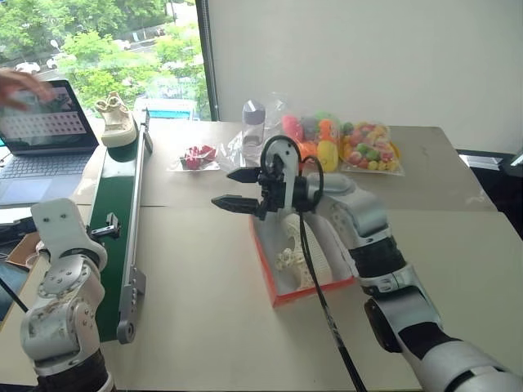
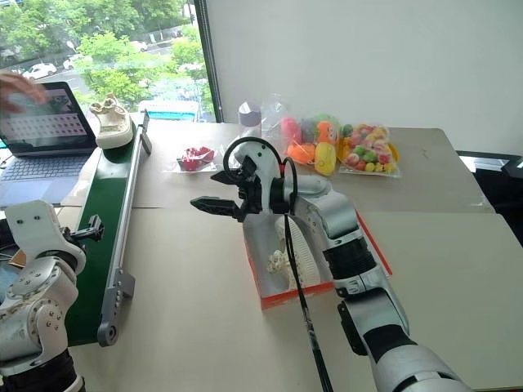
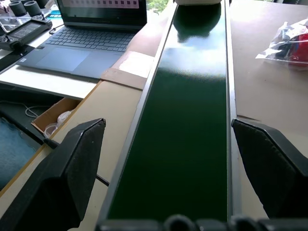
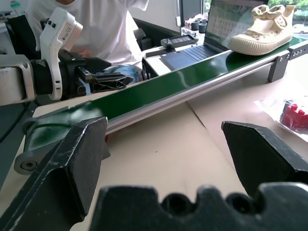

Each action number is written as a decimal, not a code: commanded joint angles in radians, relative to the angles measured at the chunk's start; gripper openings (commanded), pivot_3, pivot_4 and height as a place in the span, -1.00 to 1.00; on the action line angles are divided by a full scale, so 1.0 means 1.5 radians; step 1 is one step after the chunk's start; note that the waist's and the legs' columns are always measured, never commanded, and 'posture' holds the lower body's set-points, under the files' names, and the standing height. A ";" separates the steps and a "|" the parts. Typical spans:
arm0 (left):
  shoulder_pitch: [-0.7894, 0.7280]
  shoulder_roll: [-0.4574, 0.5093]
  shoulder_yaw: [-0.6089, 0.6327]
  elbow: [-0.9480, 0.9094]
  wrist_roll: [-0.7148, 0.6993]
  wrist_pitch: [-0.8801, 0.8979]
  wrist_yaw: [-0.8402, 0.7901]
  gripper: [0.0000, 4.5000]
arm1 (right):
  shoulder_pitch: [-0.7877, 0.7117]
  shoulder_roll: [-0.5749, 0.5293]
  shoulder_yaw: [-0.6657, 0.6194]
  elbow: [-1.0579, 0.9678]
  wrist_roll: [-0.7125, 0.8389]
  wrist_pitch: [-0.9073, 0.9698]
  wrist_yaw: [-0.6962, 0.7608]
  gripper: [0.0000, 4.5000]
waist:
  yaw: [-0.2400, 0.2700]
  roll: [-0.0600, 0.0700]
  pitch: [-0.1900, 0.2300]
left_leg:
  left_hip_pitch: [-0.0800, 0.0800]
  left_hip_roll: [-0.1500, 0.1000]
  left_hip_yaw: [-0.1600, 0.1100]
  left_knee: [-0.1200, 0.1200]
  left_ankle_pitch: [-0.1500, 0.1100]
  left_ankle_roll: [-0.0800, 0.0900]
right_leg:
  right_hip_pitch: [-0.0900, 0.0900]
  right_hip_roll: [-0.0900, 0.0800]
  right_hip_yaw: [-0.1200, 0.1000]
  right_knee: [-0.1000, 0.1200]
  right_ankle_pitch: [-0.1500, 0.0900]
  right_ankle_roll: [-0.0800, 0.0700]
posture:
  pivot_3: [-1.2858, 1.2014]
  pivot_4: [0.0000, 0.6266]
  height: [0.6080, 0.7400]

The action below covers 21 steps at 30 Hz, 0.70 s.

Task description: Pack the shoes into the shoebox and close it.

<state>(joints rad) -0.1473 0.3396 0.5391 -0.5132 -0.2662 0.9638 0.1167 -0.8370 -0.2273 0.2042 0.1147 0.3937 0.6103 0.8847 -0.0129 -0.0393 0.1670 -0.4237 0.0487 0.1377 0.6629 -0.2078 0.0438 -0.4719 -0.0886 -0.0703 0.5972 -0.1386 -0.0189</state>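
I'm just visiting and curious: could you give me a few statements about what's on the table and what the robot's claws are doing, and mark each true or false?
1. A cream shoe stands on the green conveyor. True.
2. The right gripper is clamped on that shoe. False: it is open and holds nothing, above the table beside the shoebox.
3. The shoebox is closed. False: it lies open, with something pale inside.
4. The left gripper is open, over the conveyor. True.
5. Bags of colourful toys sit at the table's far side. True.

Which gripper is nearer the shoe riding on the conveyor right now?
Left. The left gripper hangs open over the belt's near end, facing the shoe at the far end; the right gripper sits open above the shoebox.
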 commanded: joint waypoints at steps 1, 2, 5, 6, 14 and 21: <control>-0.026 0.019 -0.002 0.016 0.012 -0.036 -0.011 1.00 | -0.004 -0.003 -0.009 -0.039 -0.002 0.001 -0.013 0.99 | 0.000 0.000 0.000 | 0.000 0.000 0.000 0.000 0.000 0.000 | 0.000 0.000 0.000 0.000 0.000 0.000 | 0.03 -0.52 1.00; -0.034 0.023 -0.004 0.025 0.012 -0.044 -0.015 1.00 | -0.003 -0.003 -0.010 -0.042 -0.001 0.003 -0.017 0.99 | 0.000 0.000 0.000 | 0.000 0.000 0.000 0.000 0.000 0.000 | 0.000 0.000 0.000 0.000 0.000 0.000 | 0.03 -0.52 1.00; -0.057 0.039 -0.005 0.058 0.017 -0.064 -0.027 1.00 | 0.000 -0.003 -0.010 -0.051 -0.004 0.005 -0.027 0.99 | 0.000 0.000 0.000 | 0.000 0.000 0.000 0.000 0.000 0.000 | 0.000 0.000 0.000 0.000 0.000 0.000 | 0.03 -0.52 1.00; -0.062 0.044 -0.007 0.069 0.021 -0.069 -0.029 1.00 | 0.000 -0.004 -0.010 -0.052 -0.007 0.005 -0.031 0.99 | 0.000 0.000 0.000 | 0.000 0.000 0.000 0.000 0.000 0.000 | 0.000 0.000 0.000 0.000 0.000 0.000 | 0.03 -0.52 1.00; -0.095 0.065 -0.015 0.133 0.023 -0.099 -0.055 1.00 | 0.017 -0.021 -0.013 -0.072 -0.011 0.019 -0.052 0.99 | -0.001 0.000 0.000 | 0.000 0.000 0.000 0.000 0.000 0.000 | 0.000 0.000 0.000 0.000 0.000 0.000 | 0.03 -0.52 1.00; -0.114 0.077 -0.017 0.200 0.029 -0.134 -0.075 1.00 | 0.021 -0.027 -0.011 -0.082 -0.012 0.028 -0.063 0.99 | -0.003 0.000 0.000 | 0.000 0.000 0.000 0.000 0.000 0.000 | 0.000 0.000 0.000 0.000 0.000 0.000 | 0.03 -0.52 1.00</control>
<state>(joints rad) -0.3157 0.4345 0.5084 -0.2271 -0.2369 0.8017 0.0138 -0.8052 -0.2620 0.2036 0.0473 0.3673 0.6435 0.7915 -0.0167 -0.0393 0.1670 -0.4238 0.0491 0.1384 0.6629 -0.2078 0.0437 -0.4724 -0.0888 -0.0707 0.5969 -0.1384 -0.0190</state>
